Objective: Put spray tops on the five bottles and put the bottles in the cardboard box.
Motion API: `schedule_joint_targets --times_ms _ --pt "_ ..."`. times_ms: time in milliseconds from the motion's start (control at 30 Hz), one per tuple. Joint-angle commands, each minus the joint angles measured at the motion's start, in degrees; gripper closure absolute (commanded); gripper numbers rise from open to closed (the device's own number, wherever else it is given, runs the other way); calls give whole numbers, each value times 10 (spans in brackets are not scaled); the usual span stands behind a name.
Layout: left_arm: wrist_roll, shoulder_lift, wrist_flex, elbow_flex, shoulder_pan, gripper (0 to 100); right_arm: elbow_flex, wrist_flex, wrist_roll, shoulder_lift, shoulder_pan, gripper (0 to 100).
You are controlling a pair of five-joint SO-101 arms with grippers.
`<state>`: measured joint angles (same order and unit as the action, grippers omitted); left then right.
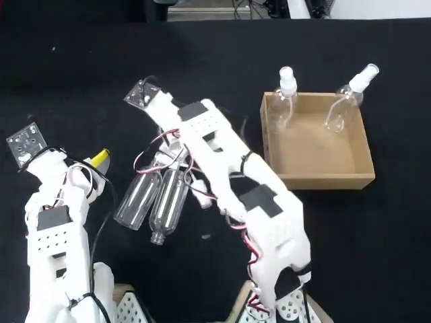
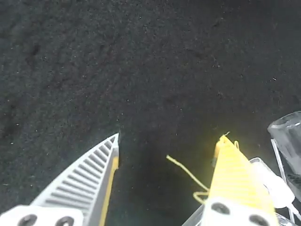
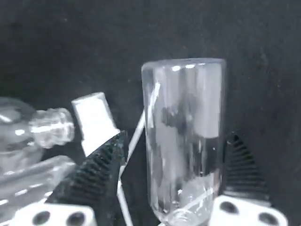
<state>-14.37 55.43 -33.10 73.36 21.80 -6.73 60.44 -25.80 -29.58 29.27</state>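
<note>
Two clear bottles with white spray tops (image 1: 287, 81) (image 1: 363, 77) stand in the cardboard box (image 1: 323, 180) at the right. Two uncapped bottles (image 1: 138, 198) (image 1: 168, 200) lie side by side mid-table, under the right arm. My right gripper (image 3: 178, 135) is open, its black fingers (image 3: 99, 169) on either side of a third clear bottle (image 3: 186, 132), with a small gap on one side. A loose white spray top (image 3: 94, 120) with its dip tube lies beside it. My left gripper (image 2: 170, 139) is open over bare black cloth, left of the bottles, its yellow finger (image 1: 101, 158) showing from above.
Black cloth (image 1: 81, 67) covers the table. The right arm (image 1: 229, 168) stretches diagonally across the middle, over the lying bottles. Another spray top (image 2: 273, 181) and a bottle's edge (image 2: 288, 141) sit just beside the left gripper. Open cloth lies behind and left of the box.
</note>
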Motion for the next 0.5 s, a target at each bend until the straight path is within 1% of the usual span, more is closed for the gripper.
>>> schedule_joint_targets --times_ms 0,133,167,200,300,367,467 --pt "-6 8 9 -36 7 700 -30 0 -17 -2 -16 714" --pt "-6 8 9 -36 7 700 -30 1 -17 -7 -18 723" --pt "-6 8 9 -36 7 700 -30 1 -15 -6 -19 750" --pt "-6 8 9 -36 7 700 -30 1 -15 -3 -19 796" --pt "-6 8 9 -36 7 700 -30 3 -14 16 -19 995" --pt "-6 8 8 -36 7 700 -30 16 -14 46 -21 954" --pt "-6 8 8 -36 7 700 -30 53 -14 118 -35 991"
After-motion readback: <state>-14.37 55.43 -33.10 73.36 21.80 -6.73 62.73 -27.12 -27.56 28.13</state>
